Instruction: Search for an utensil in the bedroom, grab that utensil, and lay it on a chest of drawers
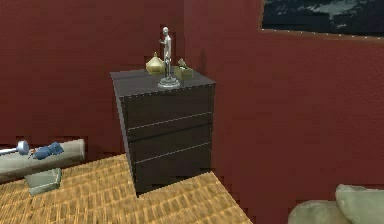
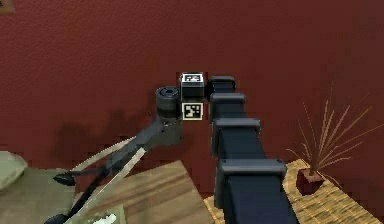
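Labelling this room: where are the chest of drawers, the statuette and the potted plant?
chest of drawers (image 1: 168, 137): forward view, middle drawer front.
statuette (image 1: 167, 50): forward view, its body.
potted plant (image 2: 308, 181): arm side view, its pot.

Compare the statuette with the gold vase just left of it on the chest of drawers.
The statuette is silver-grey, the vase dull gold. The statuette is tall and slim, the vase squat and rounded, reaching much lower. Both stand upright on the chest of drawers.
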